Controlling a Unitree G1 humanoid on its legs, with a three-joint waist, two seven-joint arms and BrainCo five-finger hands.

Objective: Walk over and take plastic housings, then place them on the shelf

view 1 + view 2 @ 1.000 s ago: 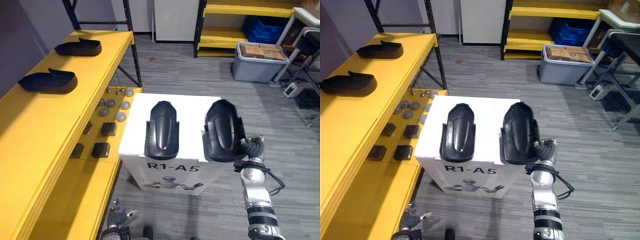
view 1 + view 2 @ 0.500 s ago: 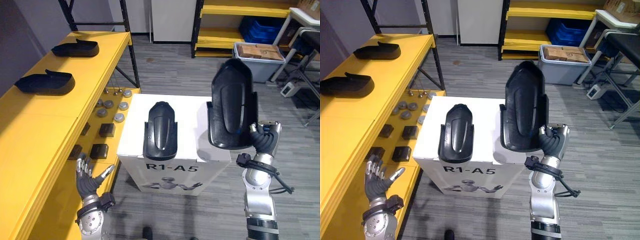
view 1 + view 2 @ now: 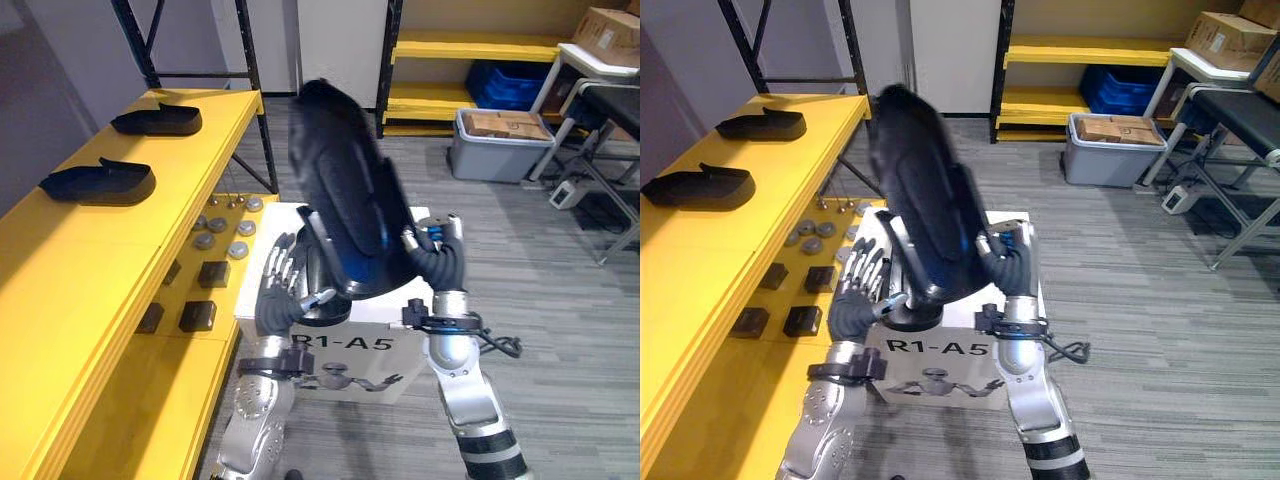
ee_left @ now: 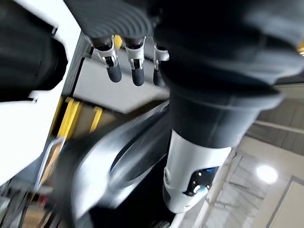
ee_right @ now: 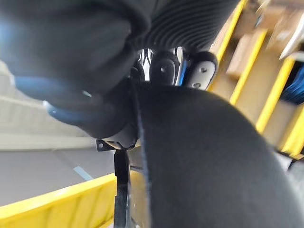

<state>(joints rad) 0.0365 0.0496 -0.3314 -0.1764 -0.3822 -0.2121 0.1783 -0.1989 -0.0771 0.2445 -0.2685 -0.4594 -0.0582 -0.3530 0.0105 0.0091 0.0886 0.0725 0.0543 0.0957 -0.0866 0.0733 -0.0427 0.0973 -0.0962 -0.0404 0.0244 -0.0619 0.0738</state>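
A black plastic housing point(image 3: 345, 200) is held tilted, one end high, above the white box point(image 3: 370, 350), apparently kept clear of it for the carry to the yellow shelf point(image 3: 60, 260), where two matching housings point(image 3: 100, 183) lie. The right robot hand point(image 3: 437, 262) curls its fingers round the housing's lower edge. The left robot hand point(image 3: 285, 295), fingers straight and spread, stands by its lower end, seemingly about to grip it, though contact is unclear.

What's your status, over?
Right hand shut on housing, above white box. Left hand open at its lower end. Two housings on yellow shelf.
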